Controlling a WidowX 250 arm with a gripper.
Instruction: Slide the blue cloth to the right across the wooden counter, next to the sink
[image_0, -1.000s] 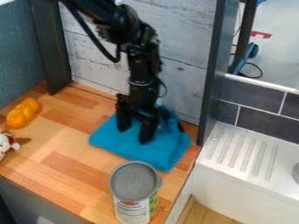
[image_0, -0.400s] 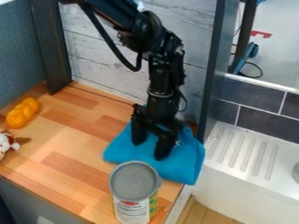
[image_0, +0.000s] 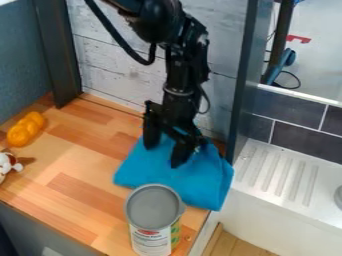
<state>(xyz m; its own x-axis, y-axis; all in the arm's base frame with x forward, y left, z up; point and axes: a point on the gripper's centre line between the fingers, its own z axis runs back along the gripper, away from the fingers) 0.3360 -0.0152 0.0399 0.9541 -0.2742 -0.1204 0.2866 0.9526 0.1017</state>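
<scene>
The can (image_0: 153, 210) could tip if the blue cloth (image_0: 190, 182), just behind it, were dragged nearer; the cloth's right corner, at the counter's (image_0: 87, 200) edge, might slip over. Frontless, its long axis slants nearer rightward. Behind the can, the gripper (image_0: 164, 156) stands spread on the cloth.

Black fingers (image_0: 180, 153) apart, tips downward.

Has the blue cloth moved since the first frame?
Yes. The blue cloth has shifted right in the view, toward the white sink; its near right corner now reaches the counter's right edge.
</scene>
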